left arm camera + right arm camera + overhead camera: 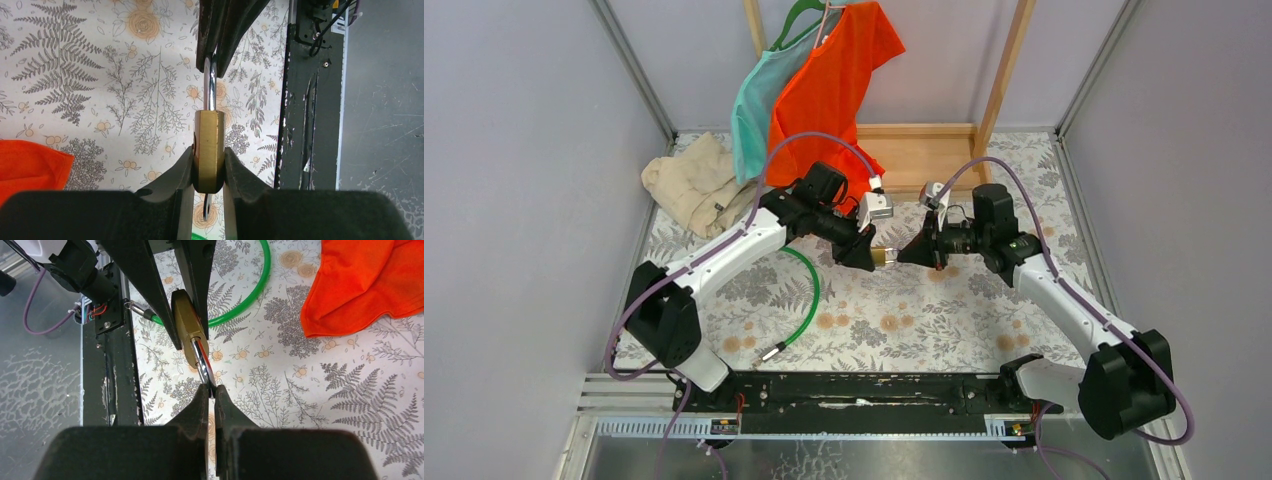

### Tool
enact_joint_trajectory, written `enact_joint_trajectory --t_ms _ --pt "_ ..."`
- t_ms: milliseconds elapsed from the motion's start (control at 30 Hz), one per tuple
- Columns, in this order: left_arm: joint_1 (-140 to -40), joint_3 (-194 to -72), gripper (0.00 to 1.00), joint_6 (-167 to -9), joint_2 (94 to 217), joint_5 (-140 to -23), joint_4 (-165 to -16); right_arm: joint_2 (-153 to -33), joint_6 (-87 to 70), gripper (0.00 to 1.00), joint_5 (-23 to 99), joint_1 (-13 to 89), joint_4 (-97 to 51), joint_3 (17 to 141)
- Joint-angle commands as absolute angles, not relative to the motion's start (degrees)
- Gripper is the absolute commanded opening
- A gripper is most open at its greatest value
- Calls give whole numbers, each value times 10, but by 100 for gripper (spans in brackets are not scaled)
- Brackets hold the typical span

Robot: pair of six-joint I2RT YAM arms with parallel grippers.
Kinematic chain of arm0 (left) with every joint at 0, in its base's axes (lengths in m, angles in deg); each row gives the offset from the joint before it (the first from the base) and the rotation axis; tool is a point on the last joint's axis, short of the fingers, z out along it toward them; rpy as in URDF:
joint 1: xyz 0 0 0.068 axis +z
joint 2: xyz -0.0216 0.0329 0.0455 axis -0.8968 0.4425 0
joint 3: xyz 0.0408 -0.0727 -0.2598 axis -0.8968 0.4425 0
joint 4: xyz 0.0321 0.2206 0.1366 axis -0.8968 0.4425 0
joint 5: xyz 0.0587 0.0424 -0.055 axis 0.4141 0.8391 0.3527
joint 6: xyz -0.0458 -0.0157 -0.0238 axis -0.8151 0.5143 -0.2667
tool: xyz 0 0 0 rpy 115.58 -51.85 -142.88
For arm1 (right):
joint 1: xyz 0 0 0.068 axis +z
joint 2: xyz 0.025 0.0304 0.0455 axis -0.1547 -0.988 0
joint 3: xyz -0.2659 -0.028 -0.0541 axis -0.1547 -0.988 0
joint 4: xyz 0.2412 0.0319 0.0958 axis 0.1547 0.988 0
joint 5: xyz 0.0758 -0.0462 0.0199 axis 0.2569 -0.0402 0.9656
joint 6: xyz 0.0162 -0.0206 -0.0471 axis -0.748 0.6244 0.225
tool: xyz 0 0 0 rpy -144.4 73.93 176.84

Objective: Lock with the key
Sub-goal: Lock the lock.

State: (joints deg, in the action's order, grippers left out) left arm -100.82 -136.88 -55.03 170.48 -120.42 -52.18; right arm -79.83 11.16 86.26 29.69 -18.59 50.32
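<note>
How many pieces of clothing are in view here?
3: a teal shirt and an orange shirt hanging from the wooden rack at the back, and a beige garment heaped on the table at back left. More could hide behind them.

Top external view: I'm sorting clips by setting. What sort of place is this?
Probably a robot lab test cell, not a home: grey panel walls box in a fern-print tablecloth, the left arm and right arm are bolted to a rail, and staged props include a wooden clothes rack and a brass padlock.
</note>
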Motion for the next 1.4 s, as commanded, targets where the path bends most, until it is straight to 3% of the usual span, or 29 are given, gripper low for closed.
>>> enact_joint_trajectory --t_ms 0,333,1367 --pt "-1040 -1416 0 -554 1711 -1263 -675 -814 46 0 946 348 -307 498" --pt "-1044 -1414 0 -570 1712 -1263 -695 -824 -34 0 963 361 -405 475" --pt "-1045 -1429 0 -578 1719 -1256 -705 -808 -63 0 1006 435 -494 455"
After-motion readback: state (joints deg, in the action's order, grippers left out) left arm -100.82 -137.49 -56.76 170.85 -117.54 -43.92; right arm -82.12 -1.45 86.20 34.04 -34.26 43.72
